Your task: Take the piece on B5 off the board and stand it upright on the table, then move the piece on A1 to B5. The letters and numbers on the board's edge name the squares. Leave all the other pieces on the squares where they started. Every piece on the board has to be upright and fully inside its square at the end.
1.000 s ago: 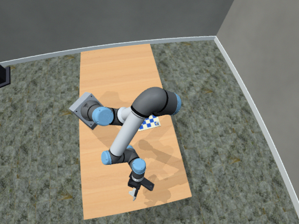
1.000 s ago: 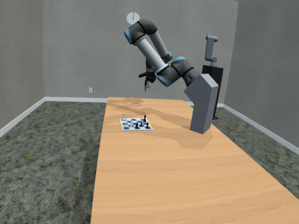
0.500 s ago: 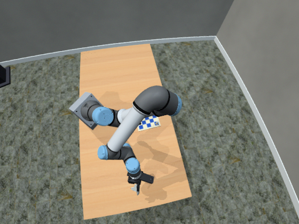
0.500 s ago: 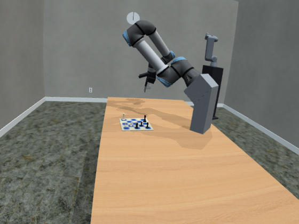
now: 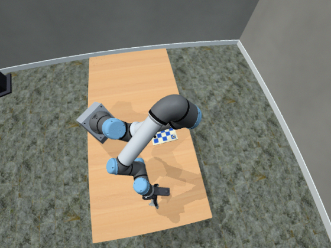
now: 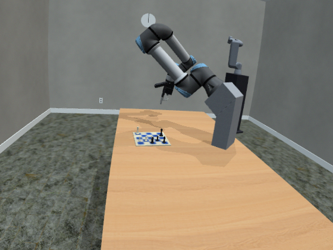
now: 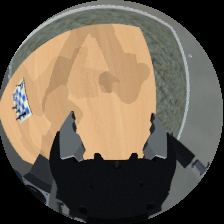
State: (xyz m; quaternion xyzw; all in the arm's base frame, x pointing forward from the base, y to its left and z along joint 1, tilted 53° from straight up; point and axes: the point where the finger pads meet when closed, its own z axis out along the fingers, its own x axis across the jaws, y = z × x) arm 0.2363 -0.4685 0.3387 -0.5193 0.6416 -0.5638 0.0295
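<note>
High above the table [image 6: 190, 190], gripper [image 6: 163, 99] fully open and empty, well apart from chessboard [image 6: 137, 144] carrying small pieces

We have a small blue-and-white chessboard [image 6: 151, 143] lying flat on the tabletop [image 6: 184, 193], near its middle. We count four black pieces, all upright: a taller one [image 6: 161, 132] toward the back of the board and three shorter ones [image 6: 152, 140] clustered along the front right. A single white piece [image 6: 137, 130] stands upright at the far left corner. The edge letters are too small for us to read, so we cannot say which squares are B5 and A1.
</note>
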